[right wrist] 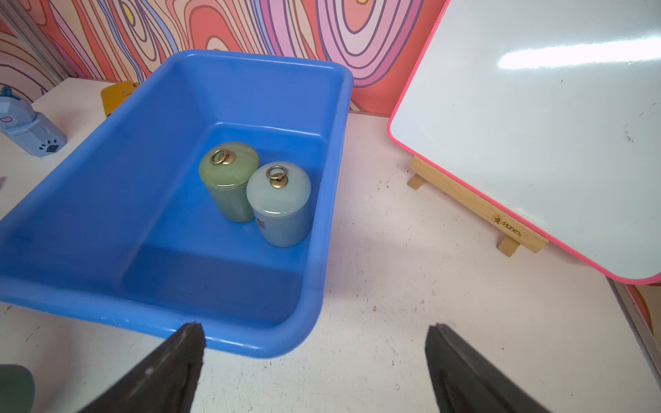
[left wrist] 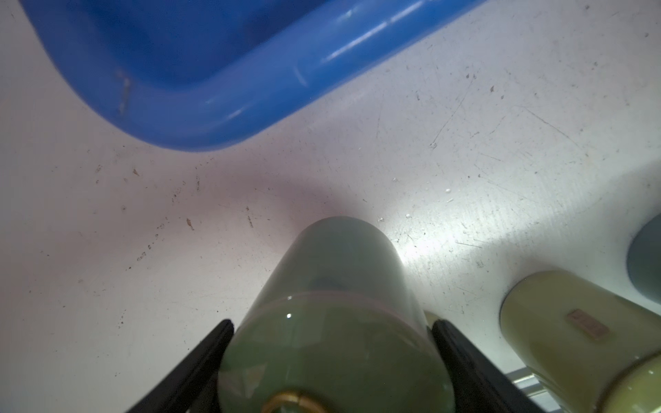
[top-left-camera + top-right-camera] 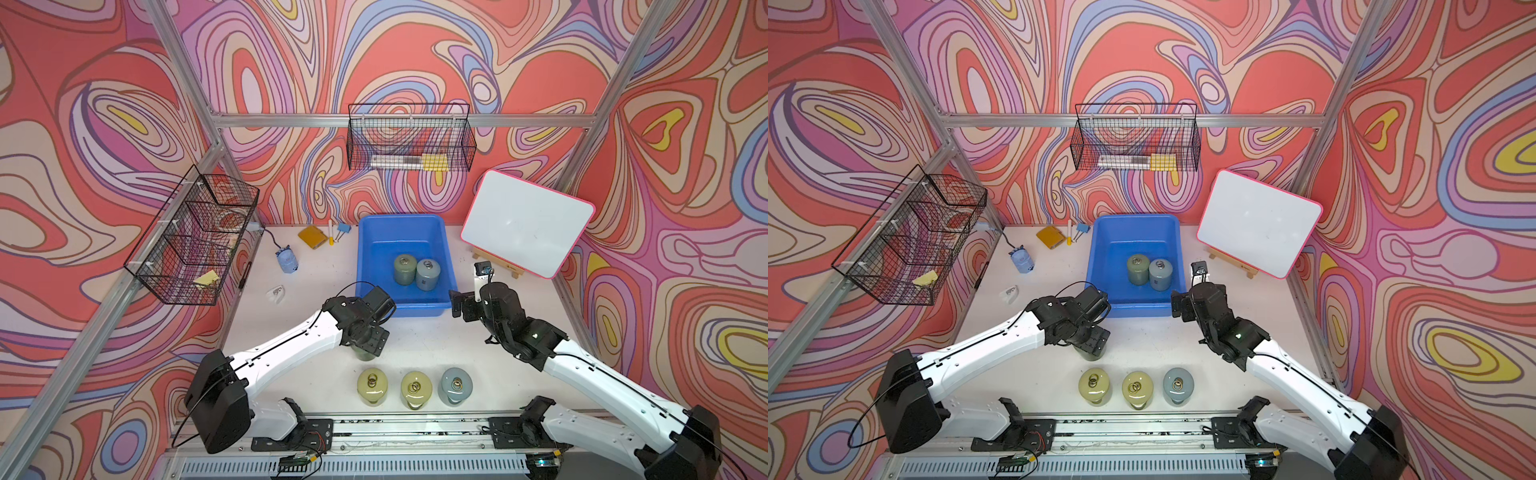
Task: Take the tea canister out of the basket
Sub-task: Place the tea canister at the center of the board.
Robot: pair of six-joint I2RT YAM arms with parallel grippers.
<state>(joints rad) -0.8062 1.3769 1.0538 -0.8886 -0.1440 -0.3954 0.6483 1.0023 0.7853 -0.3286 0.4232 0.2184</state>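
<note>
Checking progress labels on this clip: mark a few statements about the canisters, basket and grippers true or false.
1. Two canisters stand in the basket. True: a green canister and a pale blue canister.
2. The left gripper is empty. False: it is shut on the held canister, outside the basket.
3. The right gripper is open and holds nothing. True.
4. Four canisters stand in the front row. False: three stand there, two yellow canisters and a blue-grey canister.
</note>
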